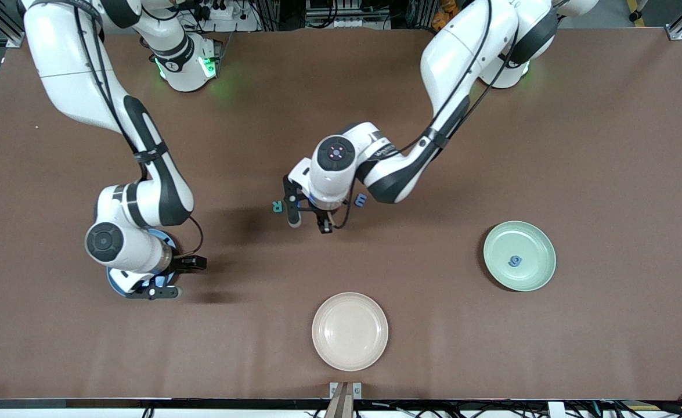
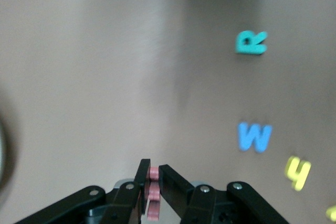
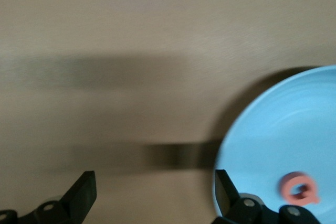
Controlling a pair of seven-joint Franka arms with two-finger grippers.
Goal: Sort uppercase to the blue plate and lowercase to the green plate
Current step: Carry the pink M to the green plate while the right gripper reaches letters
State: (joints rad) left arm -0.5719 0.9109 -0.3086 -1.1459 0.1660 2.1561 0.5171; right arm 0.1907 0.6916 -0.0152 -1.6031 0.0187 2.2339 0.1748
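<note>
My left gripper [image 1: 323, 225] hangs low over the middle of the table, shut on a small red foam letter [image 2: 153, 203] that shows edge-on between its fingers. A teal R [image 1: 277, 206] [image 2: 251, 42] lies beside it, toward the right arm's end. A blue m-shaped letter [image 1: 361, 200] [image 2: 254, 136] and a yellow h [image 2: 298, 172] lie close by. My right gripper [image 1: 175, 278] [image 3: 152, 192] stands open and empty at the rim of the blue plate [image 1: 115, 283] [image 3: 283, 129], which holds a red Q [image 3: 299, 188]. On the green plate [image 1: 535, 241] lies a blue g [image 1: 515, 260].
A cream plate [image 1: 349, 331] sits near the table's front edge, nearer to the front camera than the left gripper. The right arm's wrist covers most of the blue plate in the front view. Another yellow bit [image 2: 332, 212] shows at the left wrist view's edge.
</note>
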